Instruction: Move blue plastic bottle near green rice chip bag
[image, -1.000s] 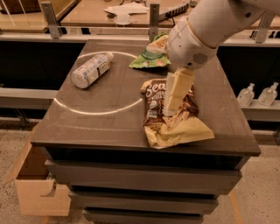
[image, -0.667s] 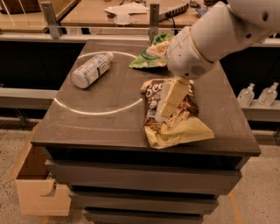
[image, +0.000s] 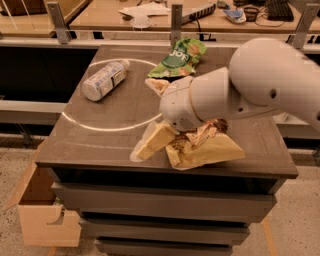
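The blue plastic bottle (image: 104, 80) lies on its side at the back left of the dark table (image: 100, 145), its white cap pointing to the back right. The green rice chip bag (image: 178, 57) lies at the back middle, about a bottle's length to the right of the bottle. My gripper (image: 151, 142) hangs low over the front middle of the table, pointing down and left, with one finger just in front of the green bag, touching neither bag nor bottle. My white arm (image: 240, 90) covers the right side of the table.
A brown-and-cream snack bag (image: 207, 150) lies crumpled at the front right, partly under my arm. A white ring (image: 75, 122) is marked on the tabletop. An open cardboard box (image: 42, 210) stands on the floor at the left. A cluttered desk (image: 150, 10) runs behind.
My arm has swung down and to the left. The gripper now sits lower and nearer the table's front edge. The bottle and both bags have not moved.
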